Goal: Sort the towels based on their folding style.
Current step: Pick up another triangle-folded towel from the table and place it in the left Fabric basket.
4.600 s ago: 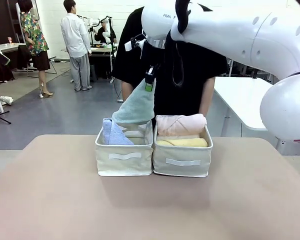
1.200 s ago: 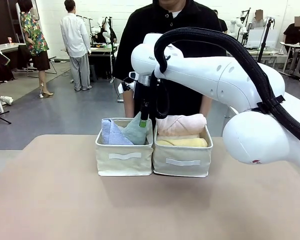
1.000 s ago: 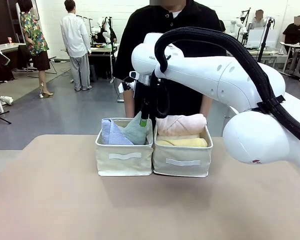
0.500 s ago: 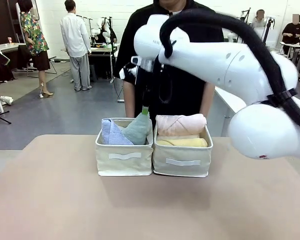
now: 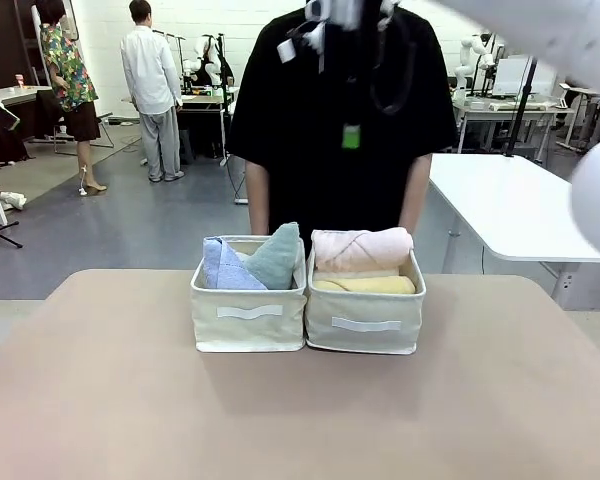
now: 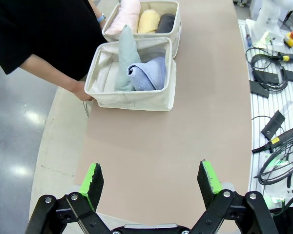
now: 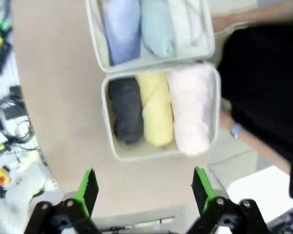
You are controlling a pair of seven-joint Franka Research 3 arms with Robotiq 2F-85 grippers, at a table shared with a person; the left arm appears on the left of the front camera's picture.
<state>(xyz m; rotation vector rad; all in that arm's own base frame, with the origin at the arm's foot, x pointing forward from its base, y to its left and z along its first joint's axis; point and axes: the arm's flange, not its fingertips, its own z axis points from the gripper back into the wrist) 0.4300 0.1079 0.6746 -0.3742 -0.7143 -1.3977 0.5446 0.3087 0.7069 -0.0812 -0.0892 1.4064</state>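
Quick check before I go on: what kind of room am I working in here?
Probably a robotics lab: other robot arms stand at far tables, cables lie beside the beige table, and people stand around.

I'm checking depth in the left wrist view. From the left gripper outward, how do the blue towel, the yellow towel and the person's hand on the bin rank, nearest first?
From the left gripper:
1. Person's hand, at the near bin's left corner.
2. Blue towel, inside the near bin; a close call with the hand.
3. Yellow towel, in the far bin, clearly farthest.

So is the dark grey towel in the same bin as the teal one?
No: in the right wrist view the dark grey towel lies beside the yellow and pink rolls, while the teal towel sits in the other bin.
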